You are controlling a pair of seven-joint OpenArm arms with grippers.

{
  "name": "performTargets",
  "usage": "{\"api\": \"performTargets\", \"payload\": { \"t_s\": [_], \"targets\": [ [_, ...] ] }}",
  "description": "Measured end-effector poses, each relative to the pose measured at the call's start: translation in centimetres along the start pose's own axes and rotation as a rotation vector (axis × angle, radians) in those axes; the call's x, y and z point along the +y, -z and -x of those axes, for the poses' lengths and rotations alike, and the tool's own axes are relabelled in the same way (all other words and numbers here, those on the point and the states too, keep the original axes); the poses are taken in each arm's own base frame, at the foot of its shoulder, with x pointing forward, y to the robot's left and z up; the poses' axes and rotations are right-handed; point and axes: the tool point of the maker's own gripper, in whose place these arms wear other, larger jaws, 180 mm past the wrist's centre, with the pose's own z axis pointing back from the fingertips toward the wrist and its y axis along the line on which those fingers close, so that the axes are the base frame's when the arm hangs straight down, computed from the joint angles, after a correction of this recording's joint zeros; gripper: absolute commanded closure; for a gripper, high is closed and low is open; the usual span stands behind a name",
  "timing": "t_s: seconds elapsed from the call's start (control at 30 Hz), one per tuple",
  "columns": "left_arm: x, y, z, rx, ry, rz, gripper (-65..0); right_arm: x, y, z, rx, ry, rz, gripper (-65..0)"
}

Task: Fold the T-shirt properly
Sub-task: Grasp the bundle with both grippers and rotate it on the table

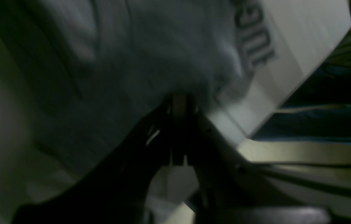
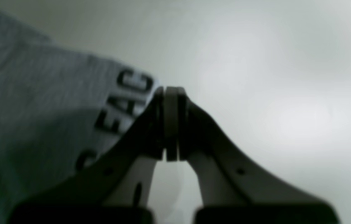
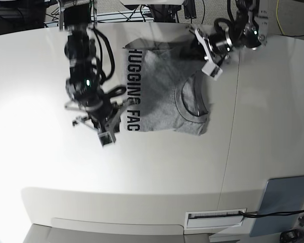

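Observation:
The light grey T-shirt (image 3: 162,96) lies partly folded mid-table, its ribbed collar (image 3: 192,96) to the right and black lettering (image 3: 133,88) down its left edge. My left gripper (image 3: 196,39) reaches the shirt's far right corner. Seen from the left wrist, it (image 1: 180,99) is shut with bunched, blurred cloth (image 1: 163,46) gathered at its tips. My right gripper (image 3: 120,125) sits at the near left corner. In the right wrist view it (image 2: 171,90) is shut, and the T-shirt corner (image 2: 38,109) printed "FAC" touches its left finger (image 2: 150,124). Whether cloth is pinched there does not show.
The white table (image 3: 50,167) has a seam (image 3: 232,131) running front to back, right of the shirt. A flat blue-grey panel (image 3: 283,205) lies at the near right corner, and a white slotted strip (image 3: 215,217) sits at the front edge. Cables (image 3: 157,10) hang beyond the far edge.

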Motion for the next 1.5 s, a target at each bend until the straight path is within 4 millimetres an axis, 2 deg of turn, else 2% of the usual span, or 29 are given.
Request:
{"api": "performTargets", "payload": {
  "t_s": [0.13, 0.23, 0.3, 0.47, 0.67, 0.97, 1.13, 1.2, 1.33, 1.4, 1.5],
  "targets": [
    [0.0, -0.3, 2.2, 0.052, -0.005, -0.027, 0.0, -1.6, 1.9, -0.2, 0.04, -0.003, 0.034, 0.0],
    [0.7, -0.4, 2.5, 0.028, 0.003, -0.079, 0.0, -1.8, 3.0, 0.7, 0.082, 0.0, 0.027, 0.0],
    [1.9, -0.6, 2.4, 0.01, -0.008, -0.151, 0.0, -1.2, 3.6, 1.7, 0.116, -0.026, -0.01, 0.0],
    [4.6, -0.9, 2.3, -0.017, 0.016, -0.284, 0.0, -0.4, 3.7, 3.9, 0.195, -0.021, -0.048, 0.0],
    [6.9, -0.4, 2.1, -0.073, -0.009, -0.345, 0.0, -0.3, 3.4, 5.0, 0.248, -0.022, -0.048, 0.0],
    [11.6, 1.9, -2.8, -0.165, 0.019, -0.364, 0.0, 1.8, 0.1, 7.5, 0.237, -0.031, -0.075, 0.0],
    [14.3, 2.6, -5.8, -0.199, 0.034, -0.4, 0.0, 3.7, -2.4, 11.0, 0.284, -0.02, -0.103, 0.0],
    [15.3, 2.9, -7.1, -0.207, 0.038, -0.414, 0.0, 4.4, -3.6, 11.7, 0.28, -0.018, -0.113, 0.0],
    [16.8, 2.9, -9.3, -0.201, 0.057, -0.447, 0.0, 6.0, -6.0, 11.4, 0.227, 0.016, -0.155, 0.0],
    [16.6, 3.1, -10.0, -0.186, 0.095, -0.425, 0.0, 6.2, -6.8, 10.9, 0.192, 0.014, -0.151, 0.0],
    [16.1, 3.2, -10.4, -0.155, 0.085, -0.392, 0.0, 4.1, -6.5, 9.1, 0.126, -0.019, -0.044, 0.0]
  ]
}}
